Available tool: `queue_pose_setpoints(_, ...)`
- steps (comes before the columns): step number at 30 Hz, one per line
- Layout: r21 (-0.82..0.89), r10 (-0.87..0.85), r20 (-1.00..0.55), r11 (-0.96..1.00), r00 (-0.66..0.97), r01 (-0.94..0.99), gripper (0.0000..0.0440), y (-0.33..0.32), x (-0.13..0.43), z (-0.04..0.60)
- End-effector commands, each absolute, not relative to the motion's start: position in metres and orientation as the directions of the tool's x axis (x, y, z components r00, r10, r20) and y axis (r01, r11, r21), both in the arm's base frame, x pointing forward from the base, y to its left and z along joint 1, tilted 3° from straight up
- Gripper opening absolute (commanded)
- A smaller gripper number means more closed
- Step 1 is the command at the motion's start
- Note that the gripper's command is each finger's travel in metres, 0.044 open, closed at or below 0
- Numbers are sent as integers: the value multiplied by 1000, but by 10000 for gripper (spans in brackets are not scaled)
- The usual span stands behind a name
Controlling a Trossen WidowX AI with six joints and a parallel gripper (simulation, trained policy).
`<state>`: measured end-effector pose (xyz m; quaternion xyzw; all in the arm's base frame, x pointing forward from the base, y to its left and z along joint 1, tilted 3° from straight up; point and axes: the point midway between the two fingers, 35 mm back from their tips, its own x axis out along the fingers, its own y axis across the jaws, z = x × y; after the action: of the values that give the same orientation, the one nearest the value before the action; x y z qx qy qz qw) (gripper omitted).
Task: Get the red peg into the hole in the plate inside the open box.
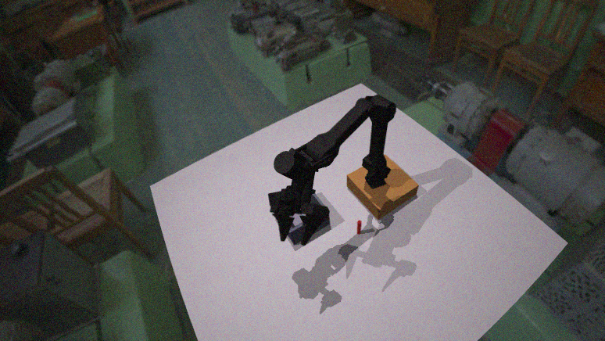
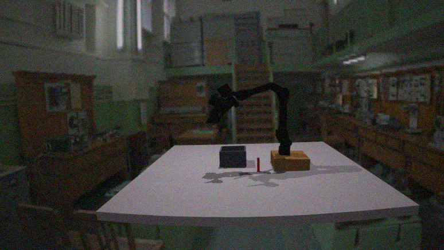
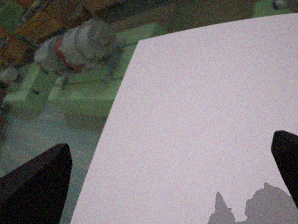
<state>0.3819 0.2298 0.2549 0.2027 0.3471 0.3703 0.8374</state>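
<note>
The red peg (image 1: 359,227) (image 2: 258,164) stands upright on the table, between the box and the arm's wooden base. The dark open box (image 1: 320,228) (image 2: 233,159) stands on the table to its left. The box's inside is mostly hidden behind the arm in the top view, and the plate and its hole cannot be made out. My gripper (image 1: 292,242) (image 2: 210,121) (image 3: 176,148) is wide open and empty, high above the table on the box's side, tipped downward. Neither peg nor box shows in the wrist view.
The orange-brown wooden block (image 1: 399,198) (image 2: 290,164) under the arm's base stands right of the peg. The white table (image 1: 237,279) (image 2: 248,198) (image 3: 175,100) carries the arm's shadows. One table edge runs down the wrist view's left side.
</note>
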Motion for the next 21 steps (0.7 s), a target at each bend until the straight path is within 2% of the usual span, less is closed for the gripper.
queue_pose_setpoints(1, 631, 719, -510, 686, 473, -362, 440, 228, 363, 239)
queue_pose_setpoints(11, 630, 599, -697, 774, 394, -64, 440, 219, 315, 195)
queue_pose_setpoints(21, 507, 446, -853, 832, 271, 225, 440, 201, 262, 154)
